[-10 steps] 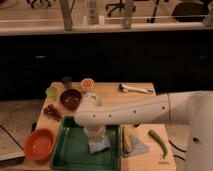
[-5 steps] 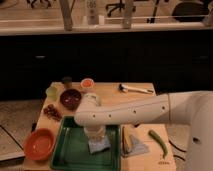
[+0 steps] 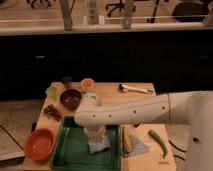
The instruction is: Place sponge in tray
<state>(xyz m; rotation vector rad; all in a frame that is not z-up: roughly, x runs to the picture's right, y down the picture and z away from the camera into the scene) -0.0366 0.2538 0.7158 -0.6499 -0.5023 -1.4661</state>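
The sponge (image 3: 99,146) lies low inside the tray (image 3: 70,151), in the right half of it, near the right rim. It looks to rest on the tray floor or very close above it, but I cannot tell if it really touches. Directly over it is the hand (image 3: 96,137), pointing down, at the end of the white arm (image 3: 135,111) that reaches in from the right. The lower part of the hand meets the sponge, and I cannot tell whether the hand is pinching the sponge or has let it go.

Just beside the tray on the right is a yellow slab (image 3: 127,139) with a grey-blue wedge (image 3: 138,147), and further right a green pepper (image 3: 159,142). To the left of the tray sits the orange bowl (image 3: 40,144). Behind it on the desk (image 3: 107,93) are a dark bowl (image 3: 70,98) and a small orange cup (image 3: 87,83).

In my judgement the task is almost finished: the sponge is already within the tray's rim. What is left is to release it, if this is not done, and to lift the hand away.
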